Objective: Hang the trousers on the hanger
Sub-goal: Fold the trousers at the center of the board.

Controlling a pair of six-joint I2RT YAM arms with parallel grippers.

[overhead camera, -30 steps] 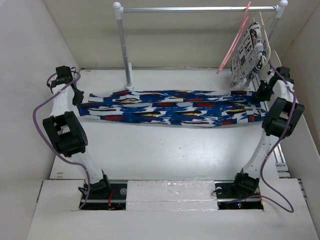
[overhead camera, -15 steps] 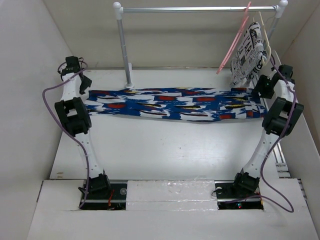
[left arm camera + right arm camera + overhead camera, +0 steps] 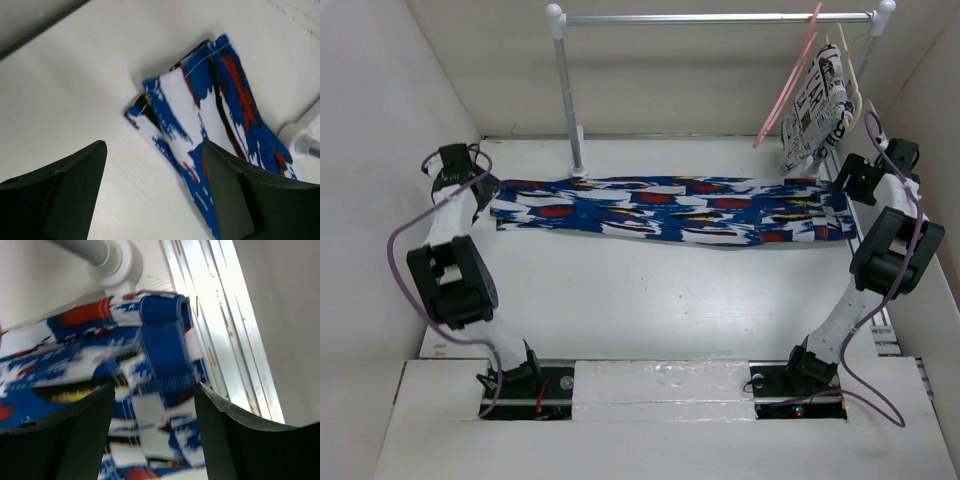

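My left claw [image 3: 152, 150] gapes wide, empty, above the trousers' [image 3: 670, 210] left end; my right claw [image 3: 153, 387] likewise above their right end.

Bright blue trousers [image 3: 670, 210] splashed white, red, black, yellow; pink hanger [image 3: 787, 85]; black-printed white garment [image 3: 815, 105].

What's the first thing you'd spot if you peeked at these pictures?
The bright blue splashy trousers, stretched flat across the middle of the white table. Next, the pink hanger dangling from the metal rail at the back right, beside a white garment with black print.
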